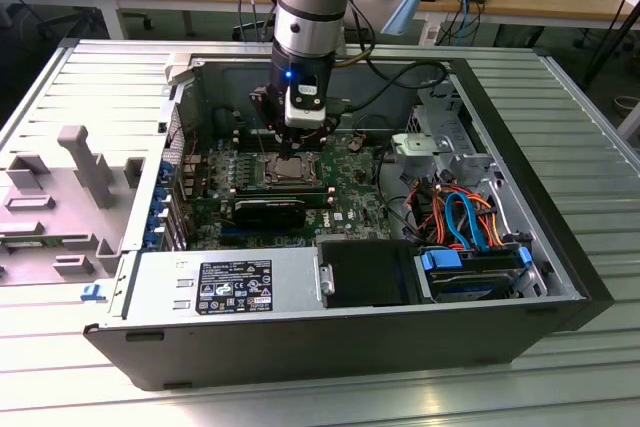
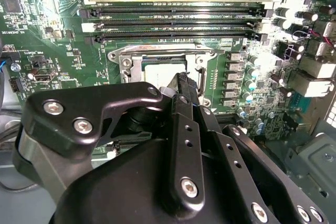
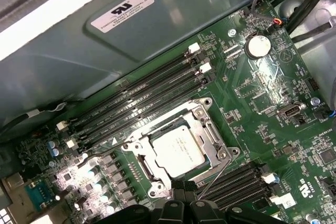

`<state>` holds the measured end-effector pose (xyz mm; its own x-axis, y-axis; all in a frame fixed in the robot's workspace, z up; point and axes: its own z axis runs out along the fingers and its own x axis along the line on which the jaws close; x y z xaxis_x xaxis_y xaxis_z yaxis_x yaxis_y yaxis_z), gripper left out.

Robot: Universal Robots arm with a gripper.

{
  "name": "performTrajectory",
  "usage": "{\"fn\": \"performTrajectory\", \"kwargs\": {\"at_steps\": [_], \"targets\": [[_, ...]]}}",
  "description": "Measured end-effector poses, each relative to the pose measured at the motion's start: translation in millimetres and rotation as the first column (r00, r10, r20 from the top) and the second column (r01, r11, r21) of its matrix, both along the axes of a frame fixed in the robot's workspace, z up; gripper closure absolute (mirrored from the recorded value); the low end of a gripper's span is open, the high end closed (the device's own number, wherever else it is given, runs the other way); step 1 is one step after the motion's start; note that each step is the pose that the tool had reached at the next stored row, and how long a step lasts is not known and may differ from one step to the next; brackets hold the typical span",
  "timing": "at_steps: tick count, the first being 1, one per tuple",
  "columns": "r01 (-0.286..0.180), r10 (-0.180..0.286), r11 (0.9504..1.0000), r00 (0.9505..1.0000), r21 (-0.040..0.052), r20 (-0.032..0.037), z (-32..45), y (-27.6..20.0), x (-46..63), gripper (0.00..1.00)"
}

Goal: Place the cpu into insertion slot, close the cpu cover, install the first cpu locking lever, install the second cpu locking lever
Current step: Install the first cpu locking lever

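Cpu (image 3: 177, 150) seated in insertion slot (image 3: 148, 174), cpu cover (image 3: 214, 142) down over it. Hand (image 3: 185, 202) pinched shut beside locking lever (image 3: 212, 179); cannot tell if it grips the lever.

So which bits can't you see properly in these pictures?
Exterior view: the gripper stands over the insertion slot, hiding part of it.
Second wrist view: the gripper's black body hides part of the cpu and cpu cover.
First wrist view: one locking lever has its end hidden behind the gripper.
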<state>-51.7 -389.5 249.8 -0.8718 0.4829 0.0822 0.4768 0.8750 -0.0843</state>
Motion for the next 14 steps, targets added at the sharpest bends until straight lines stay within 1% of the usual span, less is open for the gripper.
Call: {"fn": "performTrajectory", "kwargs": {"at_steps": [5, 8, 14], "targets": [[-0.011, 0.011, 0.9999, 0.9999, 0.0000, 0.0000, 0.0, 0.0, 0.0, 0.89], [-0.039, 0.039, 0.9992, 0.9992, 0.0001, 0.0000, 0.0, 0.0, 0.0, 0.89], [-0.052, 0.052, 0.9986, 0.9986, 0.0001, 0.0000, 0.0, 0.0, 0.0, 0.89]]}}
